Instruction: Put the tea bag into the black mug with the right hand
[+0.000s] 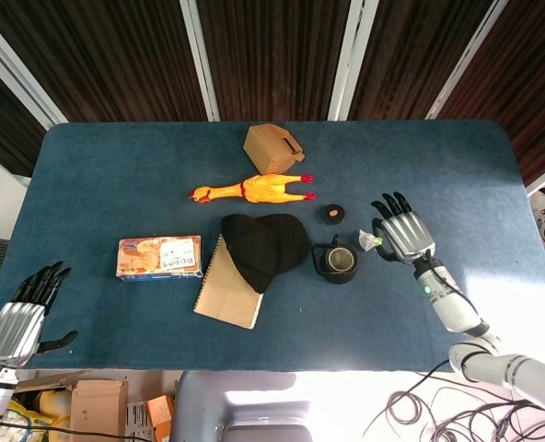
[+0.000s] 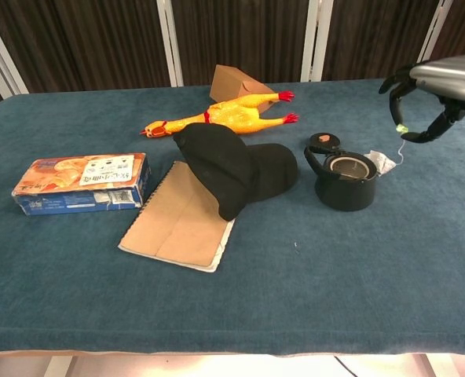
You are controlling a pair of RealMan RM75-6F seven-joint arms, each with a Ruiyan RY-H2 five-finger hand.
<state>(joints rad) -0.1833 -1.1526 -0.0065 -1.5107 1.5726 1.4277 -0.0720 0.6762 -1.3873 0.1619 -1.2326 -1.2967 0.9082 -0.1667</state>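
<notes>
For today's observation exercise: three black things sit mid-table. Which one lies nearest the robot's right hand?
The black mug, just left of the raised right hand. The small black lid sits behind it, and the black cap lies further left on the notebook.

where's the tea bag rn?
In the chest view the tea bag sits just right of the black mug, its string running up to the tag pinched by the raised right hand.
</notes>
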